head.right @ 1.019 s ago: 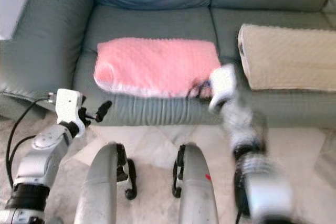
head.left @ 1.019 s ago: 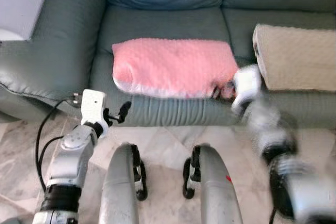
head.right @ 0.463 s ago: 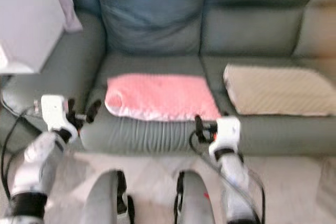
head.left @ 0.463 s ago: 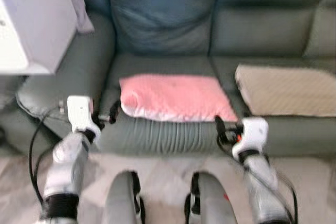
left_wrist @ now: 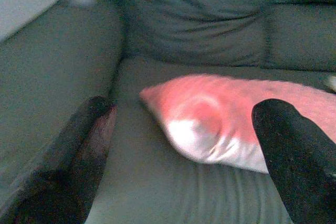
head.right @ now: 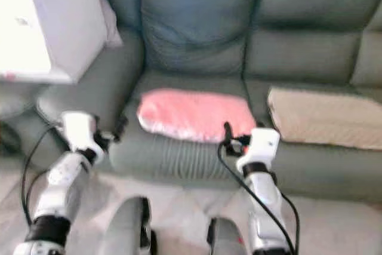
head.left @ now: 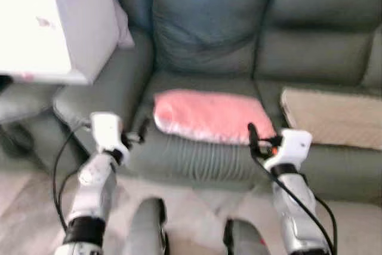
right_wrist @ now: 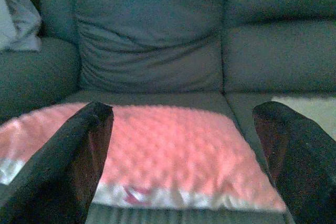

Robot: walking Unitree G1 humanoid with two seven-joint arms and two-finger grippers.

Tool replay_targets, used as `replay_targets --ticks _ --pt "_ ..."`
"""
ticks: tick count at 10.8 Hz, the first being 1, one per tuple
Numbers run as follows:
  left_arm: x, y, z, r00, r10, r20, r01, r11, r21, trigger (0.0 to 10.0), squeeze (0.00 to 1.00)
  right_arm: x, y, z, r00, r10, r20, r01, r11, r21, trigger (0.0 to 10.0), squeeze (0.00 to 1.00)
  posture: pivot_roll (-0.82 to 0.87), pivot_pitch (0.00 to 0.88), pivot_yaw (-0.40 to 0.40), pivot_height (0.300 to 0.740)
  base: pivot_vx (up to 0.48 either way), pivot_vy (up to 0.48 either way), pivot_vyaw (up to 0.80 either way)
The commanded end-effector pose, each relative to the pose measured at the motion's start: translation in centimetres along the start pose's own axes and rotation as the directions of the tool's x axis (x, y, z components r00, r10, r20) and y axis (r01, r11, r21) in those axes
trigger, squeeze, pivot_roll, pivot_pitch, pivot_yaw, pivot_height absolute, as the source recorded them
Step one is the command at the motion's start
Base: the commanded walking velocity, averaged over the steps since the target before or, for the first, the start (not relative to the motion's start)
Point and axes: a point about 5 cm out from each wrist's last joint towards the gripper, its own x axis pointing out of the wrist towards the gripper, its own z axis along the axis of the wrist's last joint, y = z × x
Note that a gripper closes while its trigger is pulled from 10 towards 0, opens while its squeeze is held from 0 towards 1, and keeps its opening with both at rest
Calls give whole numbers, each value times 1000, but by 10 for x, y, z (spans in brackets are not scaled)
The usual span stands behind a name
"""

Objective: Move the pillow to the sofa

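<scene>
On the far left, a big white box (head.left: 51,25) sits on the arm of the grey-green sofa (head.left: 209,34). A bit of pale cloth (right_wrist: 18,19) is tucked behind the box, against the sofa's back corner.

Next comes the left gripper (head.left: 134,137). It is held up in front of the sofa's seat edge, just beside the left end of the pillow. Its two black fingers (left_wrist: 79,150) are spread wide apart, and there is nothing between them. It does not touch the pillow.

In the middle lies the pink pillow (head.left: 209,116). It is flat on the left seat cushion of the sofa, close to the front edge (its front side has a whitish strip). So the pillow is on the sofa now.

Then comes the right gripper (head.left: 258,140). It is held near the right front corner of the pink pillow. Its fingers (right_wrist: 73,156) are wide apart too, with nothing in them, and the pillow shows between them farther back.

On the right, a tan pillow (head.left: 334,117) lies flat on the next seat cushion, just beside the pink one.

The pale floor (head.left: 197,204) is below, in front of the sofa.
</scene>
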Motion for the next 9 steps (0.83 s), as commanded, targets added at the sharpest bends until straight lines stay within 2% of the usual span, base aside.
replay_targets --ticks 1,3,4,6,7,9 --pt "9 -15 8 996 -90 20 88 993 74 10000 0 5 -1 7 1000 11 15 -11 1000 2 10000 0 -16 0 -3 712 0 0 0" --pt "13 -28 0 991 -131 0 130 985 112 10000 0 10 -5 7 1000 -5 11 5 1000 8 10000 0 -24 0 3 740 0 0 0" --pt "14 -26 -2 997 -78 11 77 993 92 10000 0 10 -4 7 1000 -7 11 7 1000 8 10000 0 -35 0 12 740 0 0 0" --pt "14 -11 -6 999 41 -3 -40 997 61 10000 0 8 -4 5 1000 -8 5 8 1000 12 10000 0 -52 0 25 740 0 0 0" --pt "15 -1 -7 998 56 -3 -55 991 120 10000 0 10 -3 3 1000 4 -8 -4 1000 7 10000 0 -38 0 7 740 0 0 0" --pt "16 11 0 997 79 22 -80 992 98 10000 0 12 -3 5 1000 16 11 -16 1000 17 10000 0 -41 0 9 740 0 0 0"
